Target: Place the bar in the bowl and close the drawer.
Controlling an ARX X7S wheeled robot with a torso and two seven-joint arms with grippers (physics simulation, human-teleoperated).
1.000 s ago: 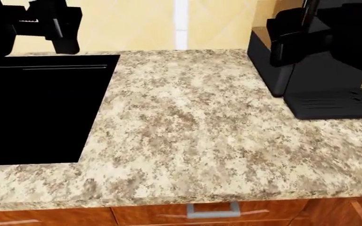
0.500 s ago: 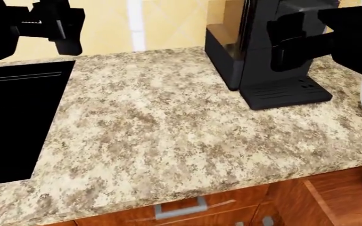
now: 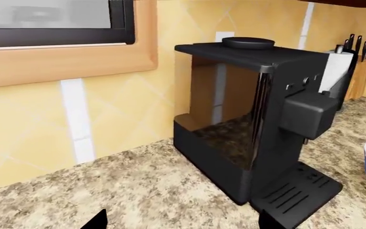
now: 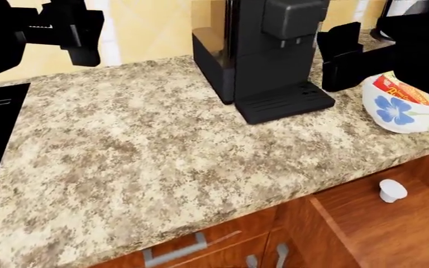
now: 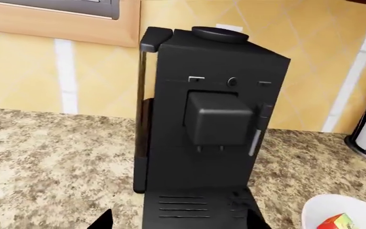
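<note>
Pincer states unclear; both above granite counter [image 4: 162, 151], coffee machine [image 4: 263, 56] before yellow tiled wall [image 3: 126, 114].

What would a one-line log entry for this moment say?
bar: in bowl | drawer: open | left gripper: raised, empty | right gripper: raised, beside bowl

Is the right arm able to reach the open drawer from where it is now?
Probably yes. The right gripper hangs above the counter, beside the bowl, and the drawer stands open below and in front of it. Nothing blocks the path down; only a small white object lies inside.
</note>
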